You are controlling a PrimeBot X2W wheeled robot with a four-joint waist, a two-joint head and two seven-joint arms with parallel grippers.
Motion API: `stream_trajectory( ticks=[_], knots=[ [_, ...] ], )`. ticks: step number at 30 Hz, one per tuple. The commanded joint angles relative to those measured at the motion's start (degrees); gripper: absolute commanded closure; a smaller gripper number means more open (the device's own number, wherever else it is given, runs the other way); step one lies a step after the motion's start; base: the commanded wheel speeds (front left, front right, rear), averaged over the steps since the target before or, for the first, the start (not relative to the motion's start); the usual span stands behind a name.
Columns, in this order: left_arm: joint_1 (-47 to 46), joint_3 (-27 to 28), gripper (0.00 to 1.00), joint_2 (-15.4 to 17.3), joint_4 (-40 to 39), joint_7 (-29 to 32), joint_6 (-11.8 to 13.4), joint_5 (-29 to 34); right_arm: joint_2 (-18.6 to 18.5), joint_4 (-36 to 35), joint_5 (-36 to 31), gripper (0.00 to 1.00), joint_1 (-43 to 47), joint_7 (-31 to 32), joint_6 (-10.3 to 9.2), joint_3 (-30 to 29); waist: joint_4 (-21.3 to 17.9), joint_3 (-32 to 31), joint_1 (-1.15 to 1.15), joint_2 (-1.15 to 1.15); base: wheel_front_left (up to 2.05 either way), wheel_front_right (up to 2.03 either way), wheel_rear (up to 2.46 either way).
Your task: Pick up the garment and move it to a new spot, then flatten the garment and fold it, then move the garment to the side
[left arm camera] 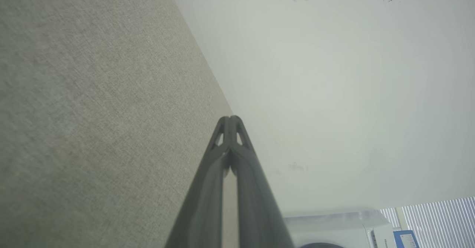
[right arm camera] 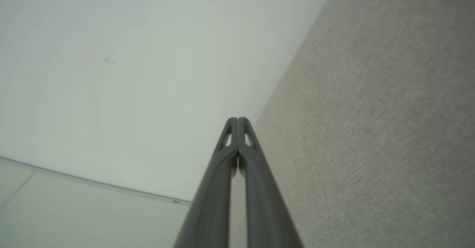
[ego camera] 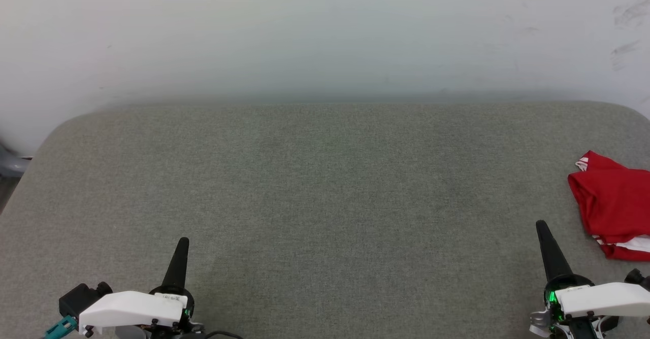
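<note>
A laundry-type room: white washing machine [left arm camera: 334, 225], window blinds [left arm camera: 438, 214], grey fabric-covered table [ego camera: 325, 202].

The garment [ego camera: 612, 202] runs off the right edge of the head view. Only a folded-over red part with bits of white trim shows, and its front cannot be made out. The counter [ego camera: 325, 187] is cut by the left, right and bottom edges. At the lower corners, the left tool [ego camera: 182, 250] and right tool [ego camera: 544, 230] are cropped at their wrists by the bottom edge. A grey shape [ego camera: 10, 165] at the mid-left edge is too cut off to name.

In the left wrist view's lower right, a white appliance [left arm camera: 334, 225], slatted blinds [left arm camera: 438, 214] and a blue panel [left arm camera: 406, 238] are cropped. The appliance's lettering is too small to read. Low in the right wrist view, a tiny label [right arm camera: 176, 202] is unreadable.
</note>
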Motion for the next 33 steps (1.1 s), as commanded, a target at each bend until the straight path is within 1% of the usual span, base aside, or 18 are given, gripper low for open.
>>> stream_trajectory(
  ticks=[1, 33],
  knots=[
    [-1.47, 0.30, 1.00, 0.06, -0.14, 0.35, -0.65, -1.45, -0.35, -0.09, 1.38, 1.00, -1.44, 0.33, 0.00, -0.12, 0.00, 0.04, 0.00, 0.00, 0.00, 0.00, 0.00],
    [-4.11, 2.06, 1.00, -0.35, 1.72, 4.08, -2.56, -17.10, -0.13, 1.75, 16.24, 1.00, -4.03, 4.26, -0.01, -0.91, -0.13, 0.96, 0.00, 0.00, 0.00, 0.00, 0.00]
  ],
)
